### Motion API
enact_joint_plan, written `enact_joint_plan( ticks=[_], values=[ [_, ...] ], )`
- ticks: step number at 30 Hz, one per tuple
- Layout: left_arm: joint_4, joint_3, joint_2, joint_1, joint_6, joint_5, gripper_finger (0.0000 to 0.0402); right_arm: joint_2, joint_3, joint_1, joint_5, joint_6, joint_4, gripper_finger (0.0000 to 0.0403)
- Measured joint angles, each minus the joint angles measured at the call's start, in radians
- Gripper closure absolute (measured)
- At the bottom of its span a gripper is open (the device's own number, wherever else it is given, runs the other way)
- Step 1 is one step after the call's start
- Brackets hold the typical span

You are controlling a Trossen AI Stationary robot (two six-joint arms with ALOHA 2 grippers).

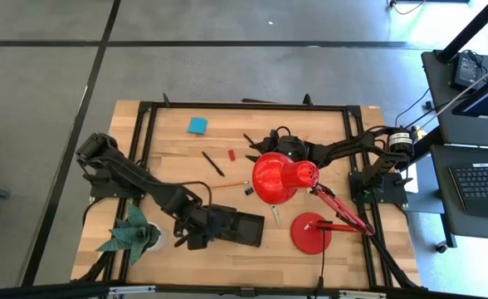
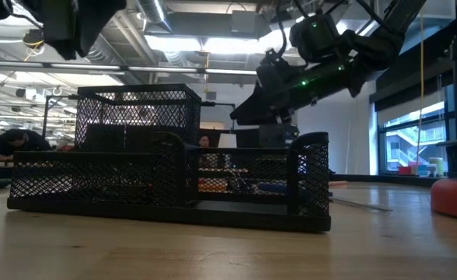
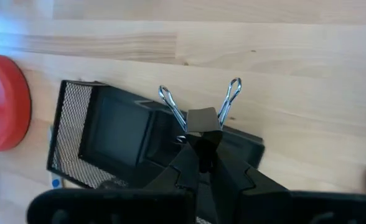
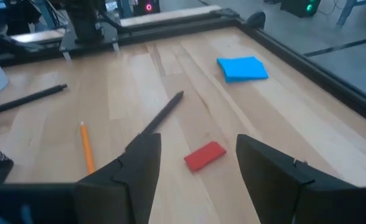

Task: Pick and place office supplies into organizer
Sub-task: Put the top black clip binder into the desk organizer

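The black mesh organizer (image 1: 246, 230) stands near the table's near edge and fills the low view (image 2: 166, 183). My left gripper (image 1: 215, 226) hangs over its left end, shut on a black binder clip (image 3: 201, 118) with two silver wire handles. My right gripper (image 1: 254, 149) is open at the far middle of the table. Its fingers hang higher than the small red piece (image 4: 205, 155) without touching it. A blue sticky-note pad (image 4: 242, 68), a black pen (image 4: 161, 115) and a pencil (image 4: 86, 146) lie flat on the table. My left gripper pinches the binder clip's black body (image 3: 201, 124) between its two fingers. The two wire handles (image 3: 233, 93) stick out beyond the fingertips. The clip is lifted clear, over the organizer (image 3: 108, 137).
The red desk lamp's shade (image 1: 281, 177) hangs over the table's middle, and its round base (image 1: 310, 233) stands right of the organizer. A green paper plant (image 1: 132, 237) stands at the near left. A black clip (image 1: 249, 191) lies by the shade. Black rails frame the table.
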State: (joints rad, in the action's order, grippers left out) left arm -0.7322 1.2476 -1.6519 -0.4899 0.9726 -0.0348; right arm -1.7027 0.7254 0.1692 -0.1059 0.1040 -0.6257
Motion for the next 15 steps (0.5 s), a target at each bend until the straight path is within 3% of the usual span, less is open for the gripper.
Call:
enact_joint_plan(
  ticks=[11,15],
  values=[
    [-0.066,0.063,-0.106,-0.002,-0.045,0.145,0.0387,0.0,-0.019,-0.003,0.0,0.034,0.034,0.0191],
    [-0.085,0.063,-0.132,-0.002,-0.066,0.153,0.0387,0.0,-0.031,-0.003,0.0,0.049,0.036,0.0191]
  ],
)
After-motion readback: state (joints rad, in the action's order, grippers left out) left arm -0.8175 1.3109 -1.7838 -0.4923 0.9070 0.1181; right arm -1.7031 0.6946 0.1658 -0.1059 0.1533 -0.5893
